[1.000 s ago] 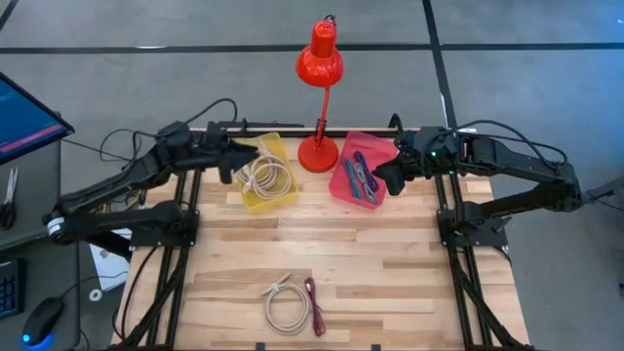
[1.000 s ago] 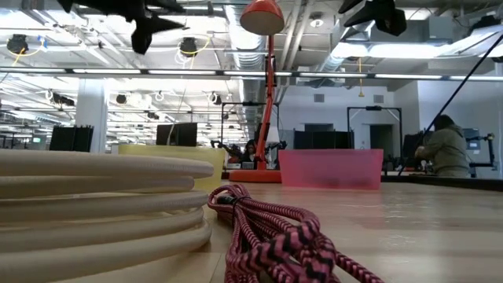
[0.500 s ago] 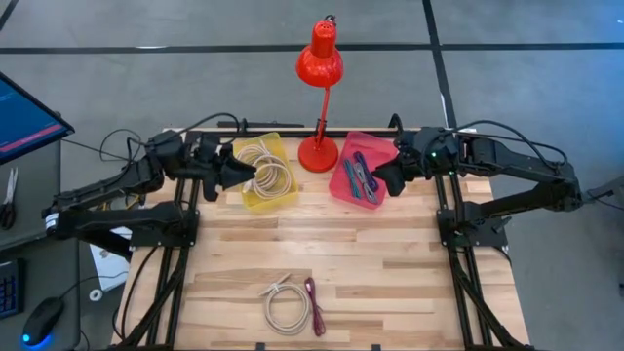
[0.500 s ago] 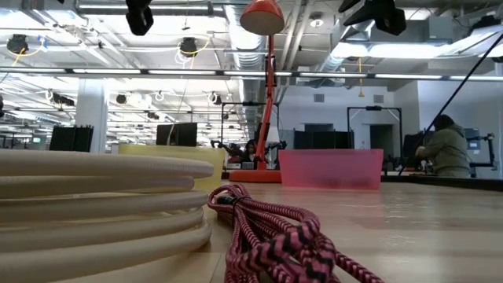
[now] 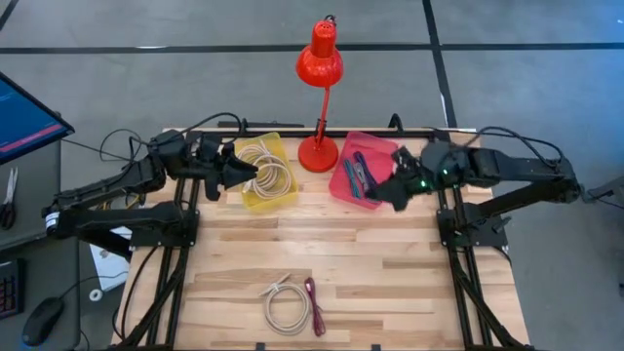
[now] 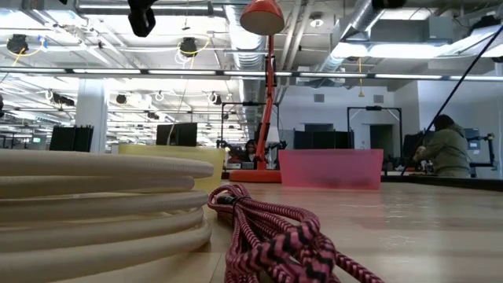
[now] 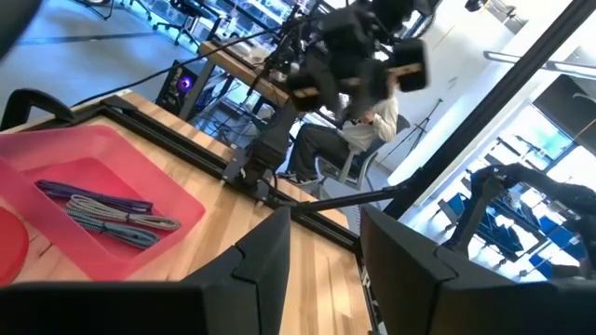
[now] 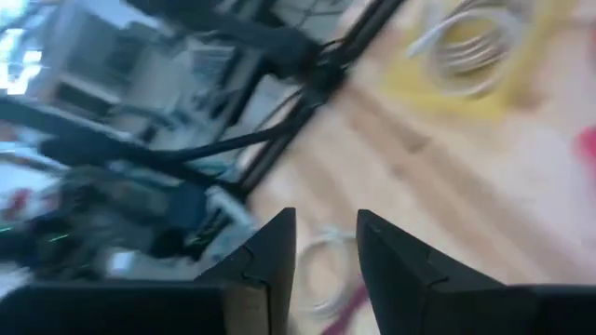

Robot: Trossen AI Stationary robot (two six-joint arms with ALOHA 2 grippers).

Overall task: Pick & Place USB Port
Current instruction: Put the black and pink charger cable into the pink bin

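A coiled beige cable and a red-black braided cable lie side by side on the wooden table near its front edge; both fill the low view's foreground, the beige coil and the braided cable. My left gripper is open and empty above the left rim of the yellow bin. My right gripper is open and empty above the near right corner of the pink tray. The right wrist view, blurred, shows the beige coil far off.
The yellow bin holds coiled beige cables. The pink tray holds several blue and purple cables. A red desk lamp stands between bin and tray at the far edge. A seated person shows in the room beyond. Bare wood lies mid-table.
My left gripper has drawn back a little toward the table's near edge, its arm folding in, then kept still. My right gripper has moved toward the near edge and turned to face the table's front; it has left the low view's top.
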